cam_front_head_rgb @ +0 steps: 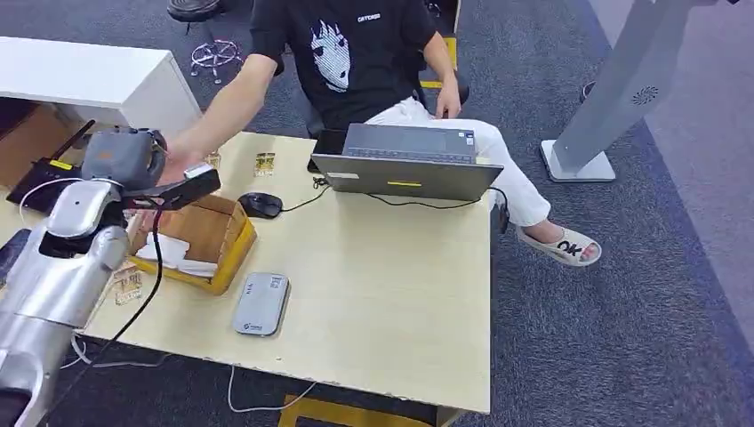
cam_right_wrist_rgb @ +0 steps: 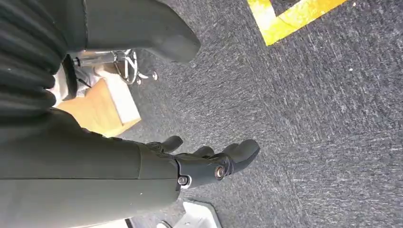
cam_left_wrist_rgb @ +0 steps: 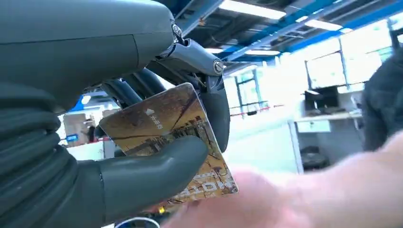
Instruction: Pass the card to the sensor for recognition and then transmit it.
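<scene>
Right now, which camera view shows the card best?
The left wrist view: the card is close up, printed face visible, pinched in the left hand, with a person's hand reaching in beside it. From the head view the left hand hides it. The right wrist view faces carpet.

Glossy card (cam_left_wrist_rgb: 166,137); pale wood table (cam_front_head_rgb: 391,267); rough carpet (cam_right_wrist_rgb: 309,118).

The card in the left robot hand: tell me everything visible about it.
The card is a thin, flat rectangle with rounded corners, printed in golden brown with dark streaks, a small white arrow and white lettering too blurred to read. It looks like glossy plastic. The left robot hand pinches it, thumb across its face, darker fingers behind. It is tilted, and a person's blurred hand is at its lower edge.
</scene>
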Controlling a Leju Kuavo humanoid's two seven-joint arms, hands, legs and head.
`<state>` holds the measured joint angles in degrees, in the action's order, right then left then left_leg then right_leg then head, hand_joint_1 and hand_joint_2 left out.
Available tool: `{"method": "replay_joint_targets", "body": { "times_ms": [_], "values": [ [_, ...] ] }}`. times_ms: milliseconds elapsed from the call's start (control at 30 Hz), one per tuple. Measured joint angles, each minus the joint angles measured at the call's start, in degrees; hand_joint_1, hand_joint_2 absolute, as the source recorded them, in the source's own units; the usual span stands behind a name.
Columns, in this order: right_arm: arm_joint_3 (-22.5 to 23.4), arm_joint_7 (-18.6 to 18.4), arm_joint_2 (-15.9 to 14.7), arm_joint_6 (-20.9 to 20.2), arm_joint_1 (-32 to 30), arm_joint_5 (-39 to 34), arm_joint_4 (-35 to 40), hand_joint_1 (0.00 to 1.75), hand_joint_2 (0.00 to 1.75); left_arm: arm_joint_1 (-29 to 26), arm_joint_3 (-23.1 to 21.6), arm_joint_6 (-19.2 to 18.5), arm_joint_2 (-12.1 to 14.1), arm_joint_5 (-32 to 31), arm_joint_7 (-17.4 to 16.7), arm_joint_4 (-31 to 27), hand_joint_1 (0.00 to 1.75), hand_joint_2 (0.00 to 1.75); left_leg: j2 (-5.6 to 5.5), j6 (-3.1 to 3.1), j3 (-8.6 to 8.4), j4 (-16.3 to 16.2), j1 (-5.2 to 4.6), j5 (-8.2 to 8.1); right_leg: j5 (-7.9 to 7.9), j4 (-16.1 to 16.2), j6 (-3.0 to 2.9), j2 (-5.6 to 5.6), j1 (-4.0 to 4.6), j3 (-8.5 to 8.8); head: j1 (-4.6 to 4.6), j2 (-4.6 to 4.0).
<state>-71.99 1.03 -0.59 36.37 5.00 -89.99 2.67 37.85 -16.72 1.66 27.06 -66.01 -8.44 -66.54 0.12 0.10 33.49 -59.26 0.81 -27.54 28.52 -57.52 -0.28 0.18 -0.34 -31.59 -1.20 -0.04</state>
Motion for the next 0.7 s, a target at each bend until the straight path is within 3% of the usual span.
{"method": "replay_joint_targets", "body": {
  "times_ms": [233,267,300,500,700],
  "values": [
    [-0.77,-0.15,-0.09,-0.02,0.04,0.00,0.02,0.00,1.75,2.14,0.17,1.51,-1.18,0.07,0.48,2.92,1.75,1.75,0.00,0.00,0.01,0.00,-0.01,-0.01,0.00,0.00,0.00,0.01,0.00,0.00,0.00,0.00],
    [-0.86,-0.15,-0.09,-0.02,0.04,0.00,0.02,0.00,1.75,2.15,0.17,1.60,-1.38,0.09,0.66,3.03,0.38,1.75,0.00,0.00,0.01,0.00,0.00,-0.01,0.00,0.00,0.00,0.00,0.00,0.00,0.00,0.00],
    [-0.88,-0.15,-0.09,-0.02,0.04,0.00,0.02,0.00,1.75,2.15,0.20,1.73,-1.53,0.13,0.65,3.16,0.00,1.75,0.00,0.00,0.00,0.00,-0.01,-0.01,0.00,0.00,0.00,0.00,-0.01,0.00,0.02,0.00],
    [-0.94,-0.41,-0.11,-0.37,0.02,0.00,0.02,0.00,1.75,1.50,0.20,4.51,-2.60,0.22,0.70,3.36,0.00,1.75,0.00,0.00,0.00,0.00,-0.01,0.00,0.00,0.00,0.00,0.00,-0.01,0.01,0.00,0.00],
    [-0.94,-0.61,-0.15,-0.63,0.02,0.00,0.02,0.00,1.75,0.96,0.22,4.70,-3.43,0.20,0.70,3.36,0.00,1.75,0.00,0.00,0.01,0.00,-0.01,-0.01,0.00,0.00,0.00,0.00,-0.01,0.00,0.00,0.00]
  ]
}}
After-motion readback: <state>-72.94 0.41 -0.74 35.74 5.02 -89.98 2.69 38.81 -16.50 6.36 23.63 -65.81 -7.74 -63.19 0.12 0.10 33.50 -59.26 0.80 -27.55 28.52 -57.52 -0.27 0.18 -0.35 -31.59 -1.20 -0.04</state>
